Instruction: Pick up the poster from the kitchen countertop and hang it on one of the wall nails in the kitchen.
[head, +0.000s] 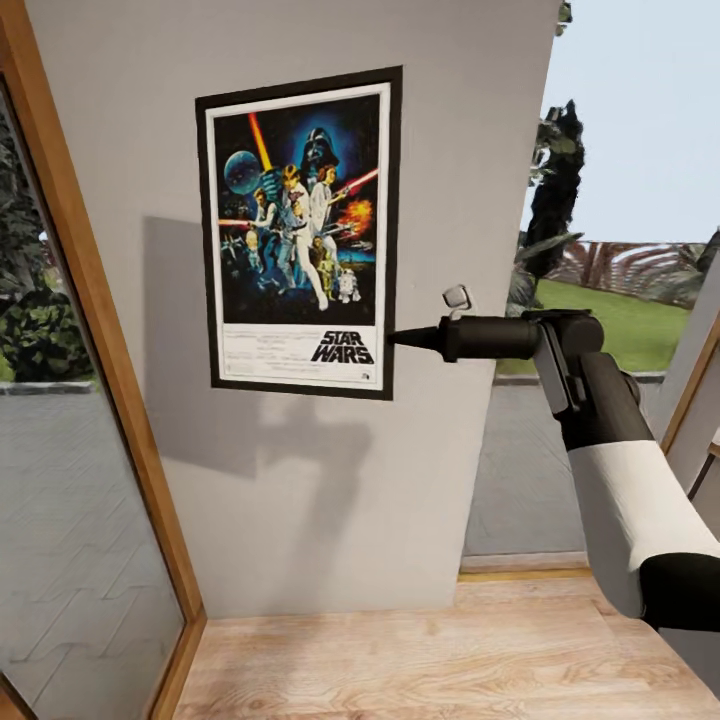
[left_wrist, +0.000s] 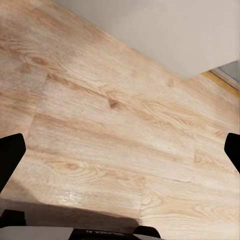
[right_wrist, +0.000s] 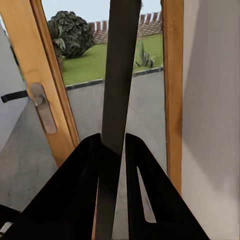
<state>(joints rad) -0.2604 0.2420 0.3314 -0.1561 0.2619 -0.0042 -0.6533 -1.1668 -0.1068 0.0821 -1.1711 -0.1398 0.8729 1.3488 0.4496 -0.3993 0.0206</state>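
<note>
Black-framed and bright with blue artwork, the poster (head: 298, 232) is held out in front of a pale grey kitchen wall (head: 300, 500), between a wood-framed window (head: 80, 300) and a glass door (right_wrist: 45, 107). The right gripper (head: 395, 338) meets the frame's lower right edge; the right wrist view shows its jaws closed on that dark edge, seen end-on. The left gripper (left_wrist: 120, 150) hangs over the plank floor (left_wrist: 115, 115), jaws wide apart and empty. No nail can be made out, and the poster is not hooked. Letting go too soon could send it sliding to the floor; a sideways tug could skew it. Count: one poster, one window, one door, two grippers.
</note>
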